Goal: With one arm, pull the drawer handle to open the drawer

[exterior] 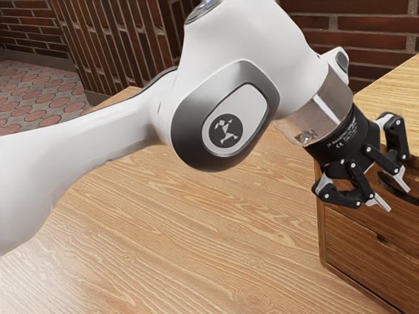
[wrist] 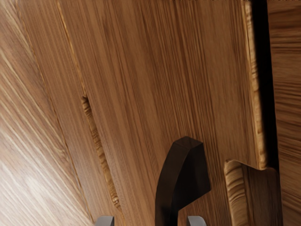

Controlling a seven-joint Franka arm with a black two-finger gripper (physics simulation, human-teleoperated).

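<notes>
A wooden drawer cabinet (exterior: 366, 242) stands on the table at the exterior view's right. On its upper drawer front (wrist: 155, 80) sits a dark curved handle (wrist: 182, 181), also seen as a dark arc (exterior: 410, 196) by the frame's edge. My black gripper (exterior: 394, 195) is at that handle with its fingers spread, one on each side of it. In the wrist view the two fingertips (wrist: 104, 220) flank the handle's base, and the gripper (wrist: 149, 221) looks open. A dark gap (wrist: 261, 70) runs along one edge of the drawer front.
The light wooden tabletop (exterior: 196, 235) spreads out under my arm (exterior: 222, 98). A lower drawer front (exterior: 357, 252) sits beneath the upper one. Brick walls and a slatted wooden screen (exterior: 111, 39) stand behind.
</notes>
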